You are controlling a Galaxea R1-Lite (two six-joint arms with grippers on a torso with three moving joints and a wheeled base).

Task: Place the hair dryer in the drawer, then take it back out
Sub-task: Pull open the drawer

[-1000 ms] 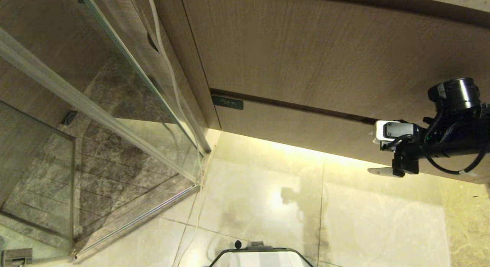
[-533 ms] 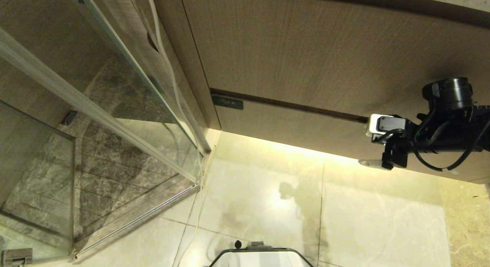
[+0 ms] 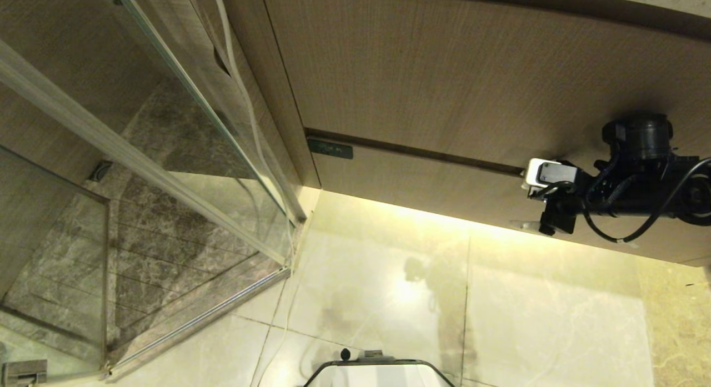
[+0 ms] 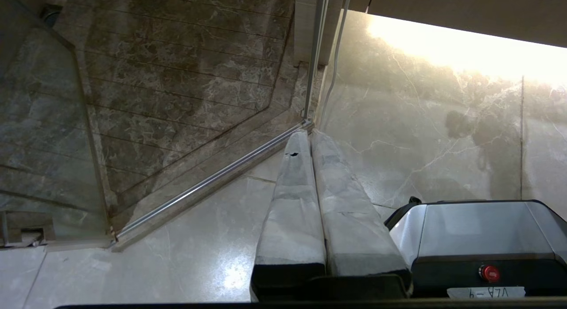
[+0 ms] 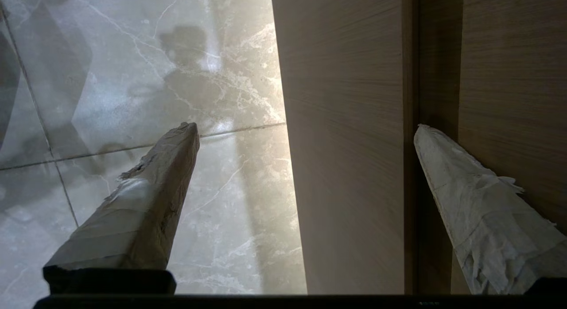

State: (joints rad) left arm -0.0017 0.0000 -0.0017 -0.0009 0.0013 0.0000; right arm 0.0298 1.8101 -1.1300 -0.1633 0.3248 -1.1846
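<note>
My right hand (image 3: 519, 201) hangs at the right of the scene, close in front of the drawer (image 3: 444, 184), its fingers (image 5: 150, 198) spread wide with nothing between them. One finger lies over the dark seam (image 3: 422, 152) that runs along the drawer's top edge, below the taller wood panel (image 3: 472, 76); the other finger stands over the pale marble floor (image 3: 389, 287). Whether either fingertip touches the wood I cannot tell. The drawer is shut, its front flush with the cabinet, and its small dark label plate (image 3: 330, 149) sits at its left corner. The hair dryer is in none of the views. A white cord (image 3: 239, 81) hangs down the wall left of centre, just outside the shower glass (image 3: 183, 170). My left hand (image 4: 310, 136) rests low by my base (image 4: 478, 238), over the floor, its fingers pressed together on nothing.
</note>
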